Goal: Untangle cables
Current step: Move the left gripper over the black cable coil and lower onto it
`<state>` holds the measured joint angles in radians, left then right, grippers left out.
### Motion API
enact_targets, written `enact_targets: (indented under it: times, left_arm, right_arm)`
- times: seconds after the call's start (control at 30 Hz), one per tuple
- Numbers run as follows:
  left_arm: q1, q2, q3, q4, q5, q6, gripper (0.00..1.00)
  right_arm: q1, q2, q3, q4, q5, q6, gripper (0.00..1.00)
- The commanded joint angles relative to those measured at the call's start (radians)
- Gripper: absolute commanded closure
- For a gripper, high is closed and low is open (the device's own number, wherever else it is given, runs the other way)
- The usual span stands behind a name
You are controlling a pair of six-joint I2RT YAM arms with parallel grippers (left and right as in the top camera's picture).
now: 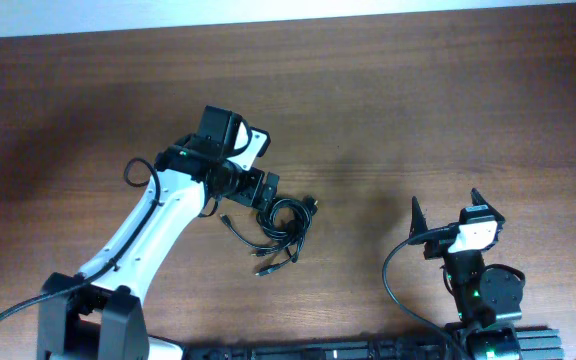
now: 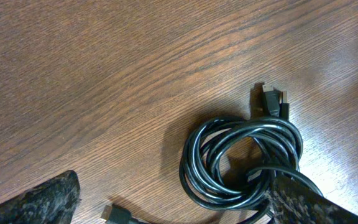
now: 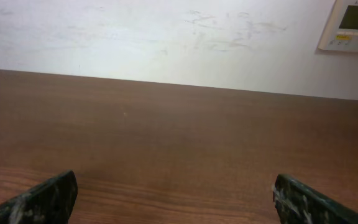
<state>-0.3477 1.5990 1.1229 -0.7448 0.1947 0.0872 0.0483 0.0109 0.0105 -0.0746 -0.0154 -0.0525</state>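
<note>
The cables point(image 1: 280, 232) lie in a small black tangle at the middle of the wooden table point(image 1: 388, 100). In the left wrist view they form a tight coil point(image 2: 244, 162) with plug ends point(image 2: 272, 102) at its far side and one loose plug point(image 2: 120, 214) near the bottom edge. My left gripper point(image 1: 271, 200) hangs open right over the coil's upper end. Its right finger point(image 2: 303, 202) overlaps the coil's rim and its left finger point(image 2: 36, 202) stands well apart over bare wood, the left gripper point(image 2: 173, 208) holding nothing. My right gripper point(image 1: 446, 207) is open at the lower right, far from the cables; the right gripper point(image 3: 176, 205) shows only table between its fingers.
A white wall rises behind the table's far edge, with a small control panel point(image 3: 352, 25) mounted on it. The arms' own thick black wires point(image 1: 393, 285) loop beside their bases. A dark rail point(image 1: 368, 348) runs along the near edge.
</note>
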Motion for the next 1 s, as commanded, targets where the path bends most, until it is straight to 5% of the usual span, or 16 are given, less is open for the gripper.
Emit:
enact_targets:
  times: [0.0, 0.2, 0.57, 0.97]
  left_arm:
    - [-0.004, 0.006, 0.021, -0.001, 0.027, -0.029, 0.02]
    - [-0.004, 0.006, 0.021, -0.001, 0.015, -0.103, 0.08]
    - [-0.014, 0.068, -0.031, -0.008, 0.019, -0.18, 0.02]
    - [-0.026, 0.201, -0.033, -0.054, -0.008, -0.207, 0.16]
  right_arm:
    - [-0.003, -0.008, -0.005, -0.005, 0.016, 0.0, 0.01]
    - [-0.003, -0.008, -0.005, -0.005, 0.016, 0.0, 0.01]
    - [-0.003, -0.008, -0.005, -0.005, 0.016, 0.0, 0.01]
    - [-0.003, -0.008, -0.005, -0.005, 0.016, 0.0, 0.01]
